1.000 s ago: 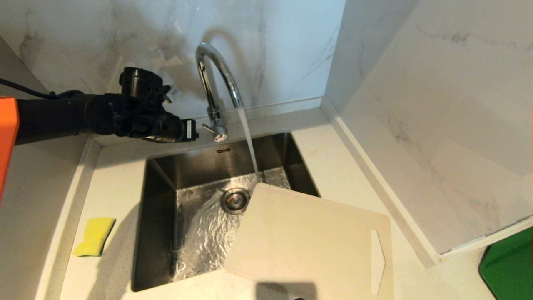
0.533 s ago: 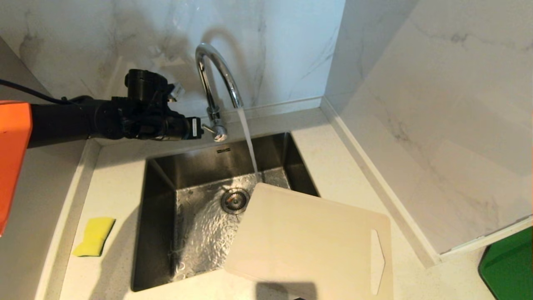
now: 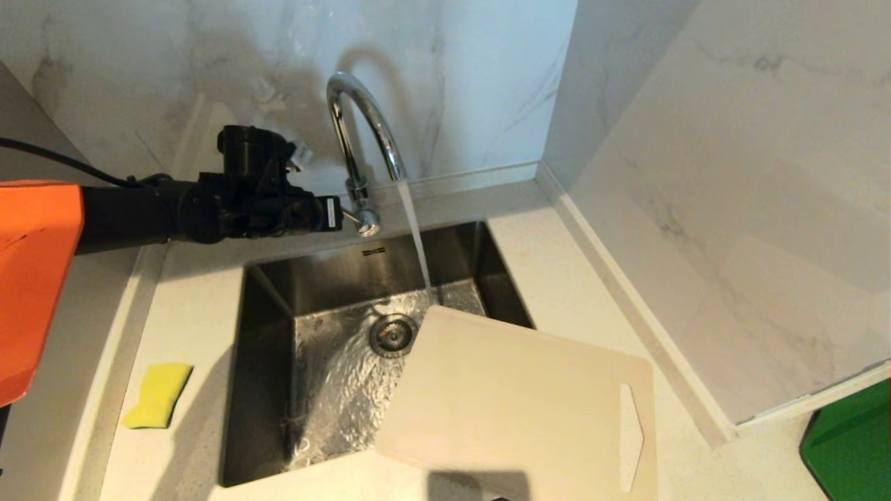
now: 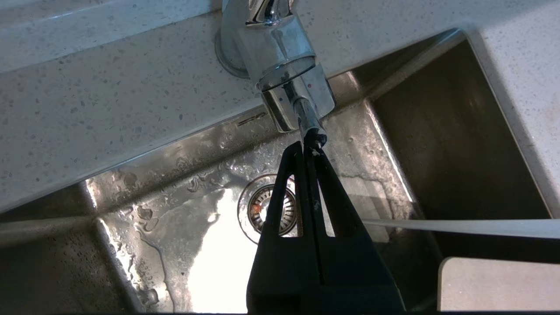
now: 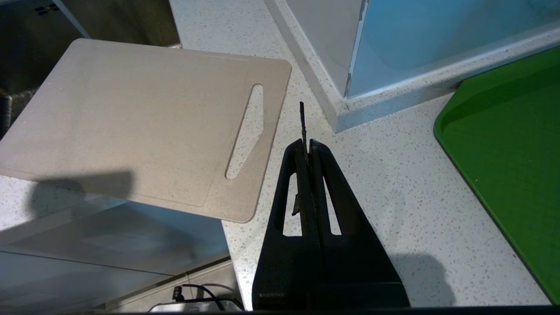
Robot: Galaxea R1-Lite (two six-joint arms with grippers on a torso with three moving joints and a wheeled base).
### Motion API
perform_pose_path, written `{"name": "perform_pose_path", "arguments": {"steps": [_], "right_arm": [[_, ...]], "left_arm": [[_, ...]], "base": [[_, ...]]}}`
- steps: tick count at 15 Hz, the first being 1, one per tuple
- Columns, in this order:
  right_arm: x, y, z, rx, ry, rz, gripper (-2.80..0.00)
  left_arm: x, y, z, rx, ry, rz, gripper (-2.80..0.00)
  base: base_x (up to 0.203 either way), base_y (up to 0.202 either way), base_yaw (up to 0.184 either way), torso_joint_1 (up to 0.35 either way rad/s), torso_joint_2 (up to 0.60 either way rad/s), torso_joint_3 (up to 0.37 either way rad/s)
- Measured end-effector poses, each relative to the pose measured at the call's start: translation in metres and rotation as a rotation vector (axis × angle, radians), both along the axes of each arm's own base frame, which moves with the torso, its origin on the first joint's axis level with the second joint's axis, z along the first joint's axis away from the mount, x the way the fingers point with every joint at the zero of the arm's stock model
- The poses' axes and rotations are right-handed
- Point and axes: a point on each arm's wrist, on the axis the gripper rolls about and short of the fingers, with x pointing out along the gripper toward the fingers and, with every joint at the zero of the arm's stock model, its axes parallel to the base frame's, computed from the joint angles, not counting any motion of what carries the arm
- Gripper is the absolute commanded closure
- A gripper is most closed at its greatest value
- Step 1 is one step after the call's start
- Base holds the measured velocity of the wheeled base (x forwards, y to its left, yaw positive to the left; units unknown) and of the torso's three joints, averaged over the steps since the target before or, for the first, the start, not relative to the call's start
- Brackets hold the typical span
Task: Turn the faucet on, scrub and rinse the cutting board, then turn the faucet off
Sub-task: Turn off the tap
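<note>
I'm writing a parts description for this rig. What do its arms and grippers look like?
The left arm has an orange shell, then black links with a thin black cable and a small white label. The left gripper and right gripper each have black triangular fingers with slot cut-outs.

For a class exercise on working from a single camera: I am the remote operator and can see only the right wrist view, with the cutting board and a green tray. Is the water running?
Observer: Yes. In the head view a stream falls from the faucet into the sink, just past the far corner of the cutting board.
Operator: Where is the left hand?
Observer: The left hand is shut, its tips right at the end of the faucet's side lever.
Operator: Is there anything to scrub with?
Observer: A yellow sponge lies on the counter to the left of the sink, untouched.
</note>
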Motion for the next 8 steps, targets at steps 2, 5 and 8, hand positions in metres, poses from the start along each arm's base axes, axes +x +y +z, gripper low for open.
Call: {"name": "perform_pose_path", "arguments": {"steps": [2,5,8], "right_arm": [[0.0,0.0,0.0,0.0,0.0,0.0,0.0],[0.0,0.0,0.0,0.0,0.0,-0.001,0.0],[0.0,0.0,0.0,0.0,0.0,-0.001,0.0]], "left_arm": [[0.0017,-0.0004,-0.0006,-0.003,-0.013,0.002,0.0],[0.0043,-0.0016,-0.002,-0.006,-0.034,0.01,0.0],[0.0072,-0.0019,-0.0018,-0.013,-0.063,0.016,0.0]], "base": [[0.0,0.0,0.0,0.0,0.0,0.0],[0.0,0.0,0.0,0.0,0.0,0.0],[0.0,0.0,0.0,0.0,0.0,0.0]]}}
